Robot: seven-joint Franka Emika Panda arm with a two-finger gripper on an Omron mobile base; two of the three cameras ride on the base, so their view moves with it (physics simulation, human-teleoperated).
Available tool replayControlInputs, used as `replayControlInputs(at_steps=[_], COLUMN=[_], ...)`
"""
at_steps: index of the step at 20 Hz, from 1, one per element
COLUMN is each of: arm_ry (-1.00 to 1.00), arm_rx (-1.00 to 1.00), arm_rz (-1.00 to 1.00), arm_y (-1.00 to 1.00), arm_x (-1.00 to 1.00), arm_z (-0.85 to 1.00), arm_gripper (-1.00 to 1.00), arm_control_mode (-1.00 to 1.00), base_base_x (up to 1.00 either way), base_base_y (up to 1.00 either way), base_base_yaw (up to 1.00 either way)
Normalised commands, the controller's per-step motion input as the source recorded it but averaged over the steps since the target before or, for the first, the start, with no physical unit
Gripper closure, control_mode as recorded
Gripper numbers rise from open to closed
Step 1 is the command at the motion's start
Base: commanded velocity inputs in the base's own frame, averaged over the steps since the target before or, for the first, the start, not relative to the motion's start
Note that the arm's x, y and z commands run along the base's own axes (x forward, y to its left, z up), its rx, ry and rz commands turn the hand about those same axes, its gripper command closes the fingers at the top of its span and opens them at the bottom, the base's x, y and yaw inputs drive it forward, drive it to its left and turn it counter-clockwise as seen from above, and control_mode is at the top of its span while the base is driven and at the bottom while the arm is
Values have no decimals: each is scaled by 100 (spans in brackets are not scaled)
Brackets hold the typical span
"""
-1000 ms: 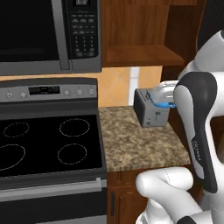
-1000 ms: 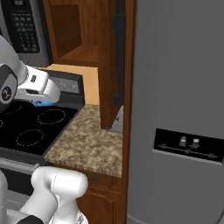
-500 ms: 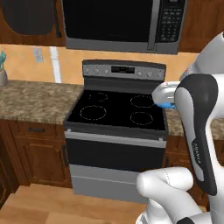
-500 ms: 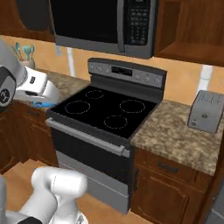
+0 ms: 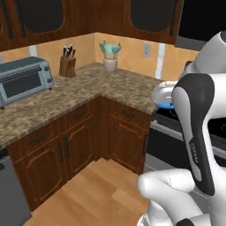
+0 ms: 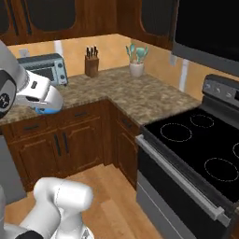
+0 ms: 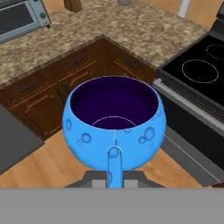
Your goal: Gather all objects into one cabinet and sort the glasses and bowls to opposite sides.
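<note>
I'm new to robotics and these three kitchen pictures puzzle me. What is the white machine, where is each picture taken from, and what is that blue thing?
The white machine is a robot arm on a driving base, in a rendered kitchen. Two pictures come from cameras on the base, behind the arm to its left and right. The third comes from a camera on its hand, looking along the gripper.

The blue thing is a rounded mug with a dark inside. The gripper is shut on its handle, carrying it upright above the wooden floor.

On the granite corner counter stand a toaster oven, a knife block and a white pot of utensils. Beside the counter is a black stove.
</note>
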Motion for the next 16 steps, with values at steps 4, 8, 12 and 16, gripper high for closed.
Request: replayControlInputs(at_steps=[4,8,12,16], arm_ry=[0,0,0,0], arm_rx=[0,0,0,0], arm_rz=[0,0,0,0], arm_y=[0,0,0,0], arm_x=[0,0,0,0], arm_z=[0,0,0,0], arm_gripper=[100,100,100,100], arm_control_mode=[100,100,100,100], base_base_x=[-6,-6,-5,-7], base_base_y=[43,51,53,55], base_base_yaw=[83,81,82,80])
